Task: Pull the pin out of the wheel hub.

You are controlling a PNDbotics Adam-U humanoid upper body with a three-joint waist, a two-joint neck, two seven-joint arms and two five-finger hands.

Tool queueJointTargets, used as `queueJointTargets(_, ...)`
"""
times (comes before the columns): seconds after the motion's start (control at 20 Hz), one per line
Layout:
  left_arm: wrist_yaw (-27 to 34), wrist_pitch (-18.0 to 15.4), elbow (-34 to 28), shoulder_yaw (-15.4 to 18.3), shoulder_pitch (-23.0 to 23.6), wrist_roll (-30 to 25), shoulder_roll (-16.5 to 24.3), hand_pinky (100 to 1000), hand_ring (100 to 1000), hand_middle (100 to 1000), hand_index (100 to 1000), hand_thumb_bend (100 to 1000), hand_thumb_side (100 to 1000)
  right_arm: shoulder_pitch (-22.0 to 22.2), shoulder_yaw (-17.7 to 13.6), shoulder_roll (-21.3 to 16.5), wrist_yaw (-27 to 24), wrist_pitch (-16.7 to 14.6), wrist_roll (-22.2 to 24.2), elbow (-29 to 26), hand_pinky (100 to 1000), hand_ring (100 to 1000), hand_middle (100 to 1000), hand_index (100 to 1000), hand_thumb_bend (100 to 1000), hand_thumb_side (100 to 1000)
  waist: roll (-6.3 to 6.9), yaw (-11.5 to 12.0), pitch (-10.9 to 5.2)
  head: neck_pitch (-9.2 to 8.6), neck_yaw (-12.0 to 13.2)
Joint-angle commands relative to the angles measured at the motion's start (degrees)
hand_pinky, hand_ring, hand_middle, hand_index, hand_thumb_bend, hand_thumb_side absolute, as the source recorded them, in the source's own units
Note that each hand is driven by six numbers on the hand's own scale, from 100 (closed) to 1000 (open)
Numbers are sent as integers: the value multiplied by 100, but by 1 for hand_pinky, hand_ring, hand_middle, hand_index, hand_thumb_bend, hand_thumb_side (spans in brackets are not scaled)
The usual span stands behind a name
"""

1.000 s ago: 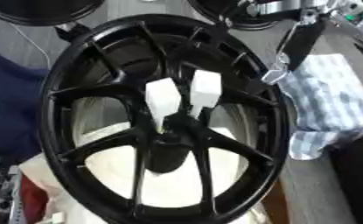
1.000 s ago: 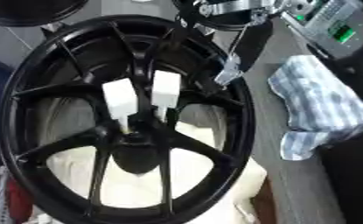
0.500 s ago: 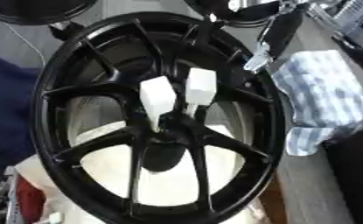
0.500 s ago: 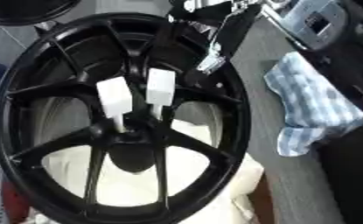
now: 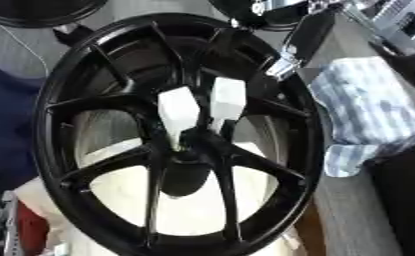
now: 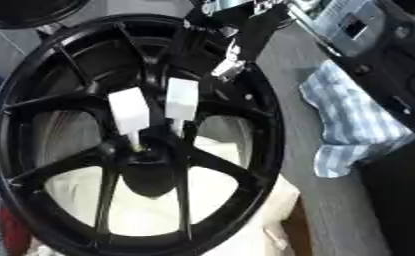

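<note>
A large black spoked wheel hub (image 5: 46, 115) fills both views, lying on pale padding. Two white pins stand side by side in its centre, a left pin (image 5: 179, 111) and a right pin (image 5: 227, 99), each with a blocky white head and a thin stem going down into the hub. My right hand (image 6: 252, 31) comes in from the upper right, black with a silver fingertip (image 6: 228, 68). It hangs over the rim's upper right part, above and right of the pins and apart from them. Its fingers look straight and hold nothing. My left hand does not show.
A blue-and-white checked cloth (image 5: 368, 110) lies on the grey table right of the wheel. White padding (image 5: 193, 210) shows through the spokes. Another black wheel (image 5: 35, 9) sits at the top left, a grey device (image 6: 359, 25) at the top right, dark blue fabric (image 5: 5, 125) on the left.
My right hand has moved left over the rim's upper right part, closer to the pins. The pins have not moved; the camera has shifted slightly.
</note>
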Motion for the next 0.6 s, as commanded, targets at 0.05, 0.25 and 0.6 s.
queueJointTargets(0.05,22,6,-118,35,49,49,82,797,578,454,682,124,917,-177,-98,104,15,96,-24,-77,888,852,768,828,580,470,62,-72,-132,67,81)
queueJointTargets(0.25,-23,26,-118,108,212,156,-36,797,578,454,682,125,920,-245,-152,420,295,43,-216,-76,887,854,771,830,580,463,107,-303,-246,105,295)
queueJointTargets(0.6,-46,24,-92,205,398,308,-99,796,579,455,681,128,923,-268,-254,926,390,62,-73,-198,900,861,778,832,544,477,131,-645,-428,108,589)
